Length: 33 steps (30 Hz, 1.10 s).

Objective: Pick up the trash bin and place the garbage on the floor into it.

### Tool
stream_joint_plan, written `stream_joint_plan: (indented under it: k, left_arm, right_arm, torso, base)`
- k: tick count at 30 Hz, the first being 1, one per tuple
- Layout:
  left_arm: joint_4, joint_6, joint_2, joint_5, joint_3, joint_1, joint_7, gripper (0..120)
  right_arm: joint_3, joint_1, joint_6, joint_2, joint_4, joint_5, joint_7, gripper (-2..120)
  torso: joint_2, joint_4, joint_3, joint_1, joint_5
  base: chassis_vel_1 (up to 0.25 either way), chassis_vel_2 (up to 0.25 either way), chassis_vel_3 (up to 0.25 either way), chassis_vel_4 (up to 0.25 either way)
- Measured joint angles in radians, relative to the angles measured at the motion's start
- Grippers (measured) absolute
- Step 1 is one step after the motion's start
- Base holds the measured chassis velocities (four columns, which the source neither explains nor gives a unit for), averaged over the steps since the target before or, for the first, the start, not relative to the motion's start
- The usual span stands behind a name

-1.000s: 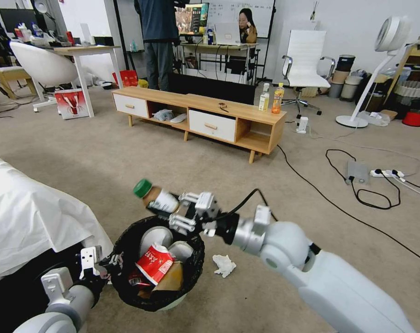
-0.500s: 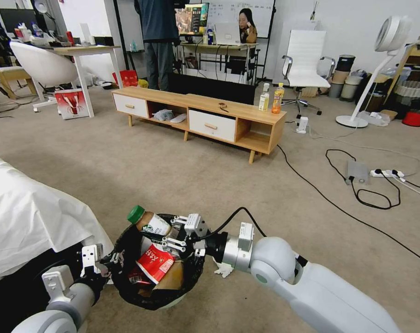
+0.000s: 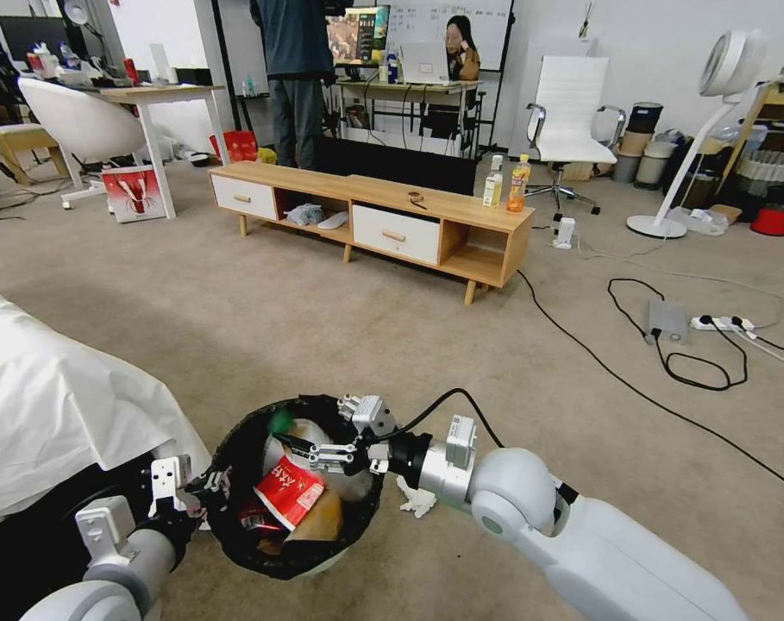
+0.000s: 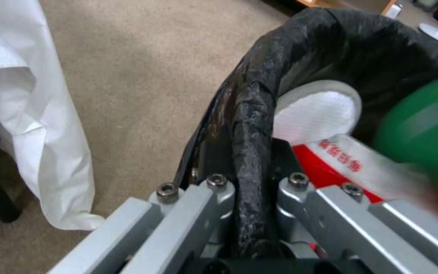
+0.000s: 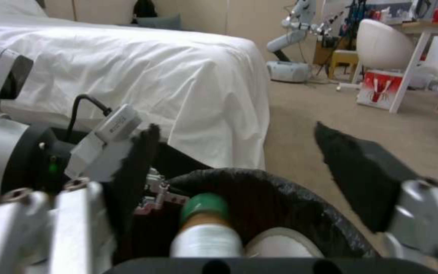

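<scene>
Against the frame half a second back, I see the green-capped bottle (image 5: 205, 228) out of my right gripper (image 3: 327, 442) and down inside the trash bin (image 3: 236, 448) — before, it sat clamped high over the far rim with its cap above the bag's edge. The right jaws now stand wide apart over the bin's mouth, holding nothing; in the right wrist view the two dark pads (image 5: 361, 179) flank open air, with the bottle below and between them. The bottle reads as blurred in the head view, its green cap near the bin's far-left inner wall. Its long axis runs roughly from the gripper toward the bed (image 5: 127, 68), cap end leading and tilted upward, pale labelled body trailing toward the wrist. It lies with the red-white wrapper (image 3: 290, 492), a brown paper bag (image 3: 323, 517) and a pale round item (image 4: 315, 114) already in the bin. The left gripper (image 4: 252, 190) is clamped on the bin's near-left rim — jaws pinching the crinkled black liner, one side inside and one outside. One white tissue (image 3: 417, 498) lies on the floor (image 3: 340, 328) just right of the bin, under the right wrist.
</scene>
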Motion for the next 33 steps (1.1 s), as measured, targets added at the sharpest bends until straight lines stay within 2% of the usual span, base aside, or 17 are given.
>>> stream_joint_plan:
  k: [2,4,15,21,22,24,27,29,30,32,33]
  left_arm:
    - [-0.003,0.0,-0.002,0.0,0.0,0.0,0.0,4]
    - [-0.003,0.0,-0.003,0.0,0.0,0.001,0.0,4]
    - [0.0,-0.001,-0.006,0.003,0.0,0.001,0.0,4]
    - [0.003,-0.003,-0.009,0.003,-0.01,0.001,0.0,4]
    - [0.003,-0.003,-0.009,0.003,-0.01,0.001,0.0,4]
    - [0.003,-0.004,-0.011,0.002,-0.016,0.002,0.0,4]
    - [0.002,-0.004,-0.011,0.001,-0.018,0.002,0.0,4]
    - [-0.002,-0.005,-0.011,-0.003,-0.026,0.003,0.0,4]
    - [-0.002,-0.005,-0.011,-0.003,-0.026,0.003,0.0,4]
    - [-0.009,-0.005,-0.01,-0.008,-0.031,0.004,0.0,4]
    - [-0.009,-0.005,-0.01,-0.008,-0.031,0.004,0.0,4]
  right_arm:
    - [0.001,-0.001,-0.019,-0.002,0.011,0.025,0.015,93]
    - [0.001,-0.001,-0.026,-0.002,0.016,0.036,0.022,97]
    - [0.025,-0.001,-0.029,0.007,0.024,0.039,0.03,100]
    - [0.155,0.045,-0.001,0.045,0.056,0.045,0.044,100]
    - [0.155,0.045,-0.001,0.045,0.056,0.045,0.044,100]
    - [0.246,0.066,0.005,0.05,0.062,0.067,0.061,100]
    - [0.279,0.067,0.005,0.047,0.062,0.075,0.064,100]
    - [0.374,0.049,-0.031,0.017,0.061,0.083,0.092,100]
    - [0.374,0.049,-0.031,0.017,0.061,0.083,0.092,100]
    - [0.446,0.004,-0.118,-0.013,0.072,0.093,0.169,100]
    - [0.446,0.004,-0.118,-0.013,0.072,0.093,0.169,100]
  torso:
    - [0.0,-0.0001,0.0,0.0,0.0]
    - [0.0,-0.0001,0.0,0.0,0.0]
    - [0.0,-0.0001,0.0,0.0,0.0]
    - [0.0,0.0002,0.0,0.0,0.0]
    - [0.0,0.0002,0.0,0.0,0.0]
    - [0.0,-0.0001,0.0,0.0,0.0]
    - [0.0,0.0,0.0,0.0,0.0001]
    - [0.0,0.0001,0.0,0.0,0.0]
    - [0.0,0.0001,0.0,0.0,0.0]
    - [0.0,-0.0003,0.0,0.0,0.0003]
    - [0.0,-0.0003,0.0,0.0,0.0003]
  base:
    - [0.0,0.0,0.0,0.0]
    - [0.0,0.0,0.0,0.0]
    - [0.0,0.0,0.0,0.0]
    - [0.0,0.0,0.0,0.0]
    - [0.0,0.0,0.0,0.0]
    - [0.0,0.0,0.0,0.0]
    - [0.0,0.0,0.0,0.0]
    - [0.0,0.0,0.0,0.0]
    - [0.0,0.0,0.0,0.0]
    - [0.0,0.0,0.0,0.0]
    - [0.0,0.0,0.0,0.0]
